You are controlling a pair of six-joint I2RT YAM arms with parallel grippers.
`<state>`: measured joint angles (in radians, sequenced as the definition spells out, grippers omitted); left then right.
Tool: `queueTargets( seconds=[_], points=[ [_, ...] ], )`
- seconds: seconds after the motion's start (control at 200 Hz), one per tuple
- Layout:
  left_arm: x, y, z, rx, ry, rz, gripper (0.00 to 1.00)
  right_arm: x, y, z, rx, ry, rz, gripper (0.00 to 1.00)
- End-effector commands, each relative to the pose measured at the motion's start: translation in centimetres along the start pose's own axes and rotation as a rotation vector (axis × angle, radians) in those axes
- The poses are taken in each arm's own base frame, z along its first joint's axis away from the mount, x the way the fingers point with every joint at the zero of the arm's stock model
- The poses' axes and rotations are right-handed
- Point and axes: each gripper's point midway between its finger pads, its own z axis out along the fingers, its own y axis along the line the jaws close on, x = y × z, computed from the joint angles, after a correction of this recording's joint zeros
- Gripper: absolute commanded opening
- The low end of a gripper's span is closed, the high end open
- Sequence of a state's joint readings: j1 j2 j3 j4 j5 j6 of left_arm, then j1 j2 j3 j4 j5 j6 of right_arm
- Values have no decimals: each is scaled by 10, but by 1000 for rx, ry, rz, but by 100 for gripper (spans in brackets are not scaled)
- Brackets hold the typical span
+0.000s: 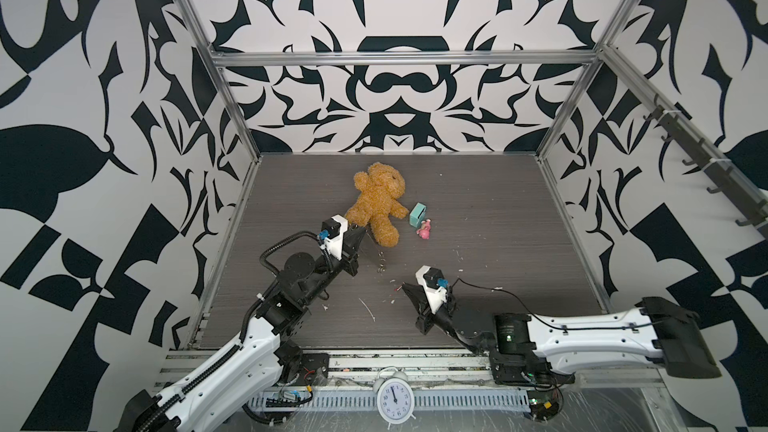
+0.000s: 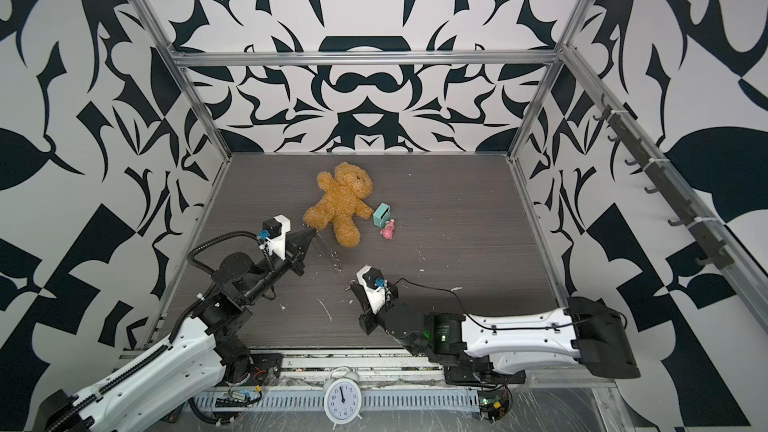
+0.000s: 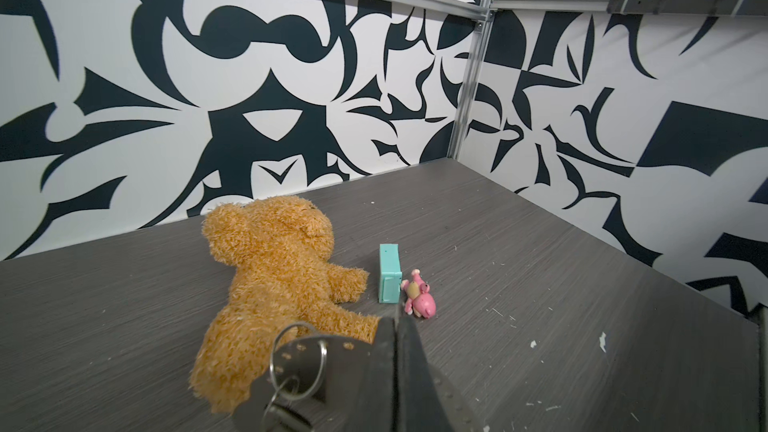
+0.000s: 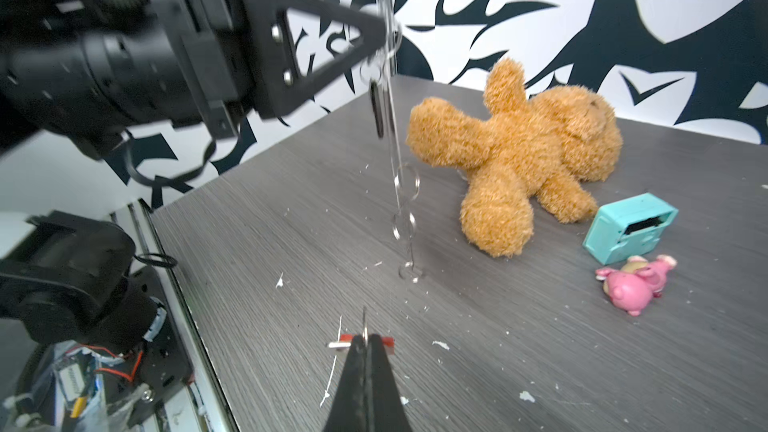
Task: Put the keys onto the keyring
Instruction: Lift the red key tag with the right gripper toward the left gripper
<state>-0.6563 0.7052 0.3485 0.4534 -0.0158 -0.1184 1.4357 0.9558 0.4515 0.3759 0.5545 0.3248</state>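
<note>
My left gripper (image 1: 363, 229) (image 3: 395, 322) is shut on a dotted-edged strap (image 3: 340, 361) and holds it up above the table. A silver keyring (image 3: 297, 361) sits on the strap. A black fob (image 3: 286, 417) (image 4: 377, 112) hangs from a smaller ring just below it. In the right wrist view the strap hangs down with more rings (image 4: 406, 184), and its lowest ring (image 4: 409, 274) (image 1: 380, 268) is clear of the table. My right gripper (image 1: 403, 286) (image 4: 365, 336) is well above the table, shut on the red tag (image 4: 387, 342), with a thin ring edge showing between its jaws.
A brown teddy bear (image 1: 378, 205) lies mid-table with a teal box (image 1: 417, 214) and a pink toy (image 1: 424, 231) to its right. White scraps dot the grey table (image 1: 498, 243). An alarm clock (image 1: 392, 394) stands at the front rail. A hook rail (image 1: 706, 168) lines the right wall.
</note>
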Motion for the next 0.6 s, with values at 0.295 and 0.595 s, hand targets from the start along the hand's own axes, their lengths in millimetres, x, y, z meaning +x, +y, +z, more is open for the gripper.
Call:
queueTargets(
  seconds=[0.295,0.595],
  points=[
    [-26,-45,-8,262,-153,55,0,-80,-51,-51,65,-281,-179,0],
    [-23,-71,-8,430,-168,73,0,-58,-159,-46,344,-245,16,0]
  ],
)
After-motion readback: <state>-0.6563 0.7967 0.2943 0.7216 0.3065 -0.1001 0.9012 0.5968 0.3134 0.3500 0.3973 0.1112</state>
